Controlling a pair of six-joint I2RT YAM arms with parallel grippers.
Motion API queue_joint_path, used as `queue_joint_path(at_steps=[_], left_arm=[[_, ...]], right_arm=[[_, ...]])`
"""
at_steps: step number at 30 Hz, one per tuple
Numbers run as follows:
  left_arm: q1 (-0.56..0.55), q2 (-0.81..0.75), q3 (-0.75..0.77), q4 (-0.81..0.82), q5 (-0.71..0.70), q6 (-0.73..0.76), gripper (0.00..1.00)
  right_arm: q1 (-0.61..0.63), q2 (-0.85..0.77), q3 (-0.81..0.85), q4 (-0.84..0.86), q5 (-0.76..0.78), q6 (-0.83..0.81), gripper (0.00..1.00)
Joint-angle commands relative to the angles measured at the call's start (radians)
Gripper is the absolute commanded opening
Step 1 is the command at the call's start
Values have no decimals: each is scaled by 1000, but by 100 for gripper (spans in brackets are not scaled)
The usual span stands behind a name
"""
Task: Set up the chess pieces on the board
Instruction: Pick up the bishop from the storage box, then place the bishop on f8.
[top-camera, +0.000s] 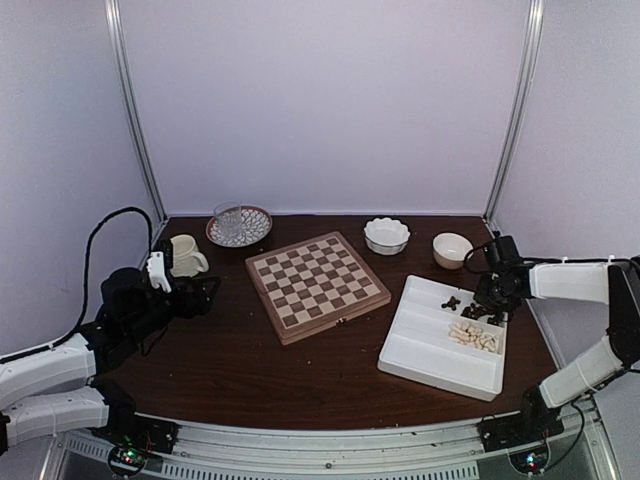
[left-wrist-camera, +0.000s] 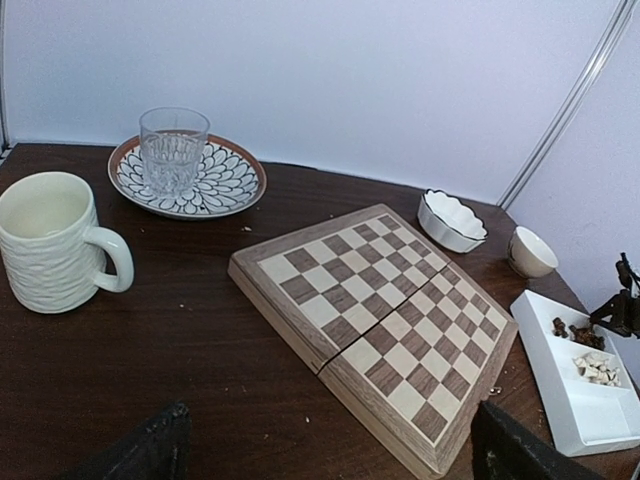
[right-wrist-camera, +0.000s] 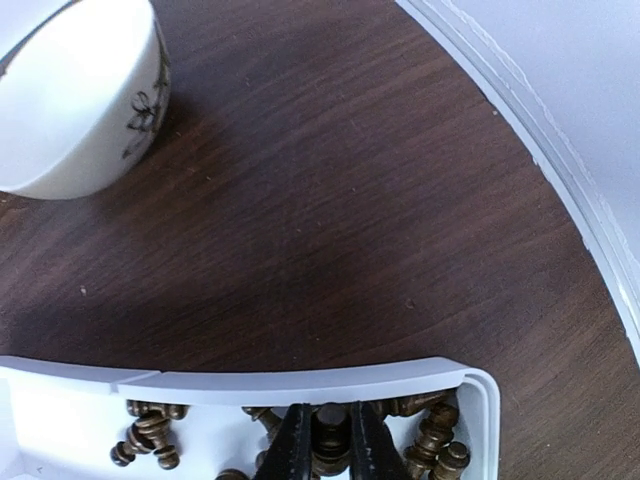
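Top view: R gripper (top-camera: 490, 312) is down in the white tray (top-camera: 430, 372), at the corner with the dark pieces (top-camera: 450, 302). Cream pieces (top-camera: 473, 335) are heaped just beside. The board (top-camera: 317, 285) sits bare, mid-table.

L wrist: L gripper (left-wrist-camera: 330, 410) is spread wide, empty, near the mug (left-wrist-camera: 50, 240).

R wrist: jaws pinched on one dark piece (right-wrist-camera: 331, 425) (neighbours crowd it, tray wall close behind).

Step looks like the first pick. Next: lift straight up, clear the rim, carry left to the board. The tray's left part lies between.
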Motion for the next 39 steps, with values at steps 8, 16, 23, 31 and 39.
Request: queue_joint_path(at_steps=[8, 16, 23, 31, 39], left_arm=[[-1, -12, -19, 80, 44, 5, 98], [-1, 32, 14, 81, 163, 43, 98], [-1, 35, 9, 99, 170, 33, 98], [-1, 37, 5, 106, 164, 31, 98], [-1, 71, 4, 127, 172, 23, 98]], right_arm=[[122, -266, -78, 131, 34, -165, 7], [208, -423, -198, 415, -171, -276, 7], [310, -394, -212, 585, -312, -315, 7], [449, -191, -60, 610, -331, -370, 7], [586, 133, 118, 685, -386, -425, 1]])
